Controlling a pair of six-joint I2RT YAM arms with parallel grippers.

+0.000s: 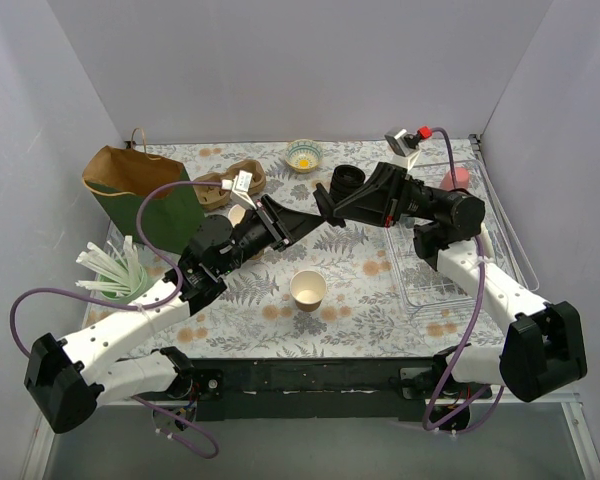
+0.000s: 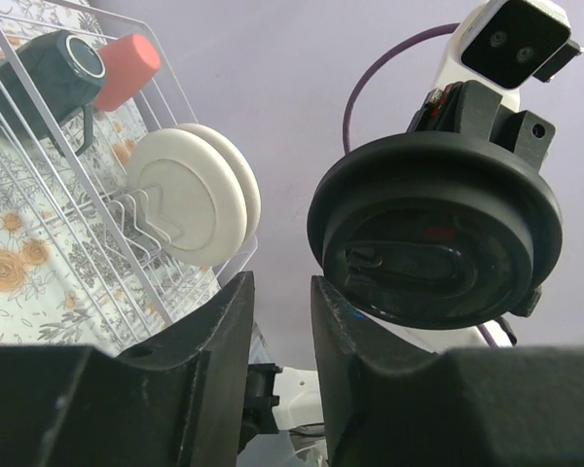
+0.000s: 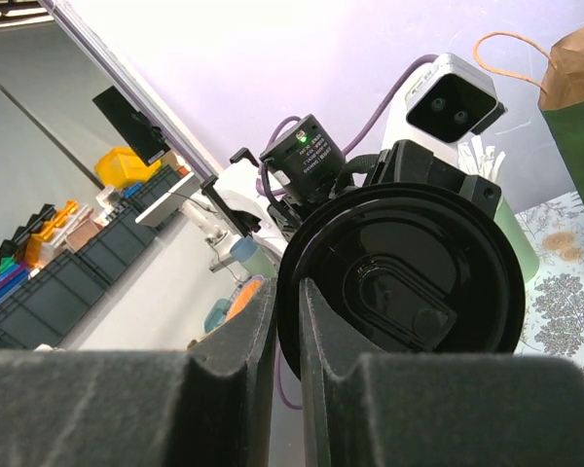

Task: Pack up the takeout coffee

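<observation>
black lid (image 3: 399, 282) sits pinched by its rim in the right end effector (image 3: 285, 311); the left end effector (image 2: 280, 297), narrowly parted and empty, could knock it loose.

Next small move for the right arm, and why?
Probably lower the round black plastic lid toward the lidless cream paper cup. The right gripper pinches the lid's rim in mid-air, the cup stands open on the table, and the left gripper has nothing between its fingers.
</observation>
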